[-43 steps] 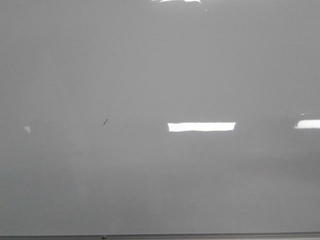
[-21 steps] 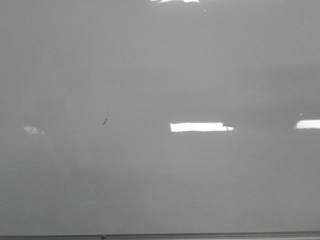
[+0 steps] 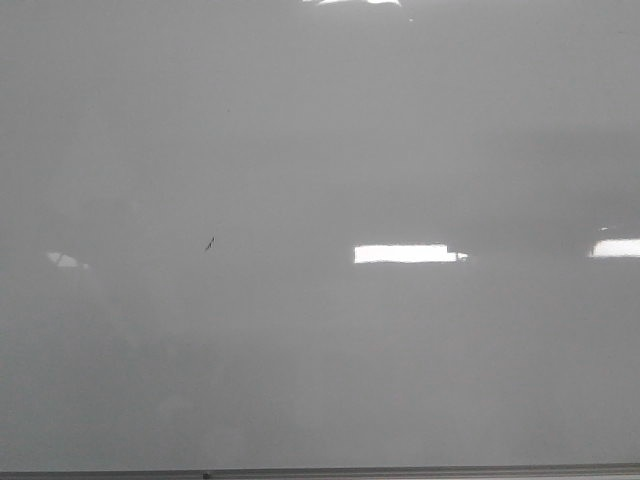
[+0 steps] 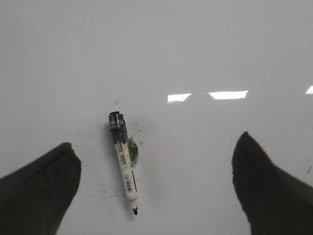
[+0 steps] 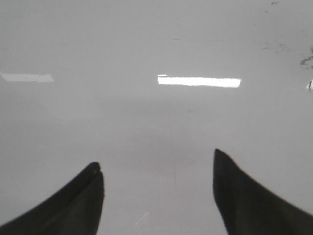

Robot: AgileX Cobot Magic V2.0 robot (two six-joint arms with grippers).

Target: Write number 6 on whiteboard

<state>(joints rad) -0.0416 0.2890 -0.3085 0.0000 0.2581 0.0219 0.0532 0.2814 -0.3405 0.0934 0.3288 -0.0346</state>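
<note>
Whiteboard (image 3: 320, 150) bears no 6; marker (image 4: 124, 159) label unreadable.

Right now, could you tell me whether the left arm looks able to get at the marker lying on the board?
Probably yes: the marker lies uncapped on the whiteboard, between the open jaws of the left gripper, nothing covering it.

White printing is seen on the black cap of the marker (image 4: 123, 159) and a barcode label on its barrel; neither can be read.
</note>
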